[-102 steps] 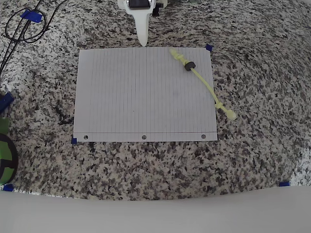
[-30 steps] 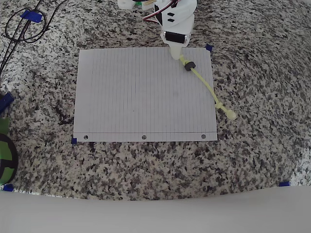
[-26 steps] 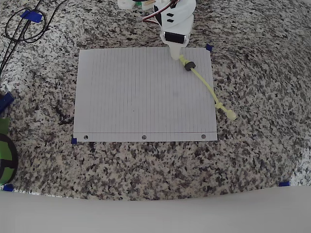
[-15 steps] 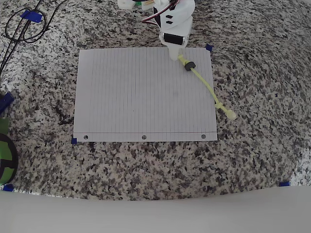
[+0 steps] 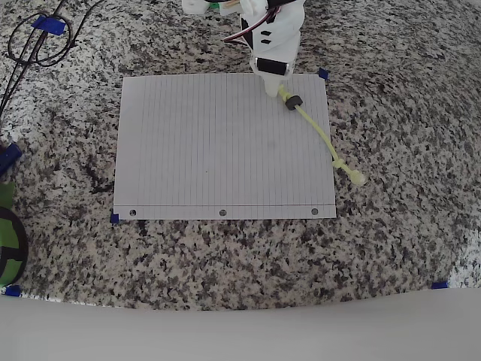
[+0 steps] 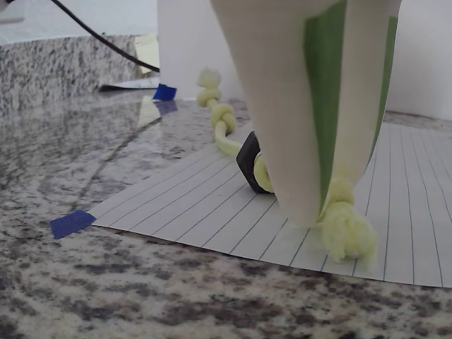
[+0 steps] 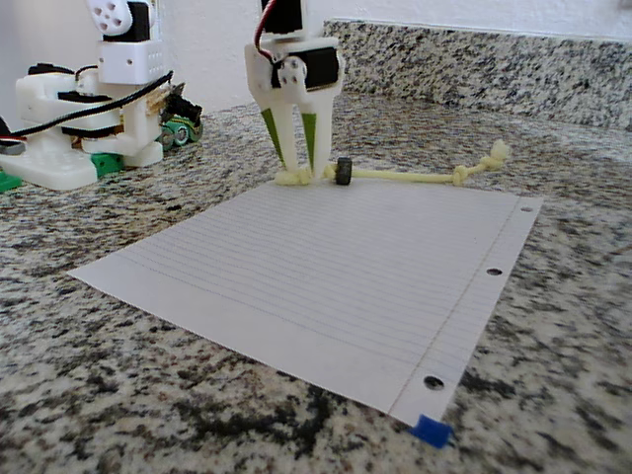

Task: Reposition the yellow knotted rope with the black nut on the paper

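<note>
The yellow knotted rope point(image 5: 319, 135) lies slanted across the paper's point(image 5: 210, 150) top right corner, and its lower knotted end hangs off the right edge onto the granite. The black nut point(image 5: 293, 103) sits on the rope near its upper end. My white gripper point(image 5: 272, 89) stands tip-down on that upper end. In the fixed view its green-lined fingers point(image 7: 279, 148) straddle the end knot point(image 7: 293, 178) with a narrow gap, just left of the nut point(image 7: 343, 171). The wrist view has the gripper point(image 6: 325, 208) at the near knot point(image 6: 346, 229), with the nut point(image 6: 248, 166) behind it.
Blue tape bits point(image 5: 324, 74) mark the paper's corners. Black cables point(image 5: 34, 45) loop at the top left in the overhead view, and a green object point(image 5: 9, 233) sits at the left edge. The arm's base point(image 7: 89, 128) stands behind the paper's left part. A granite backsplash point(image 7: 474, 59) rises behind.
The gripper came from the middle of the paper's top edge to the right, down over the rope's upper end. The rope and nut have not moved.
</note>
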Robot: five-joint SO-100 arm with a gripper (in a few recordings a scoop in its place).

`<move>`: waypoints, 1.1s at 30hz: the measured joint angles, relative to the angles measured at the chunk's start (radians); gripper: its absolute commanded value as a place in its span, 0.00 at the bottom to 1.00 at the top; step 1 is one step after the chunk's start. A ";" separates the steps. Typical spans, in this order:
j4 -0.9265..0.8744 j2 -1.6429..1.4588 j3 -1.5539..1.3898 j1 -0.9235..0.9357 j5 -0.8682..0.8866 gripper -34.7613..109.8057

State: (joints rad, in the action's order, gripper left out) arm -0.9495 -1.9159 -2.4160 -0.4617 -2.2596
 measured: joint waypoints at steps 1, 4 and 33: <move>0.005 0.003 0.000 0.000 0.000 0.48; 0.025 0.012 0.000 0.000 0.000 0.48; 0.060 0.028 0.000 -0.008 0.000 0.24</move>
State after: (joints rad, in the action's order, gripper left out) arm -0.8897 -1.8883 -2.4160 -0.4694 -2.2596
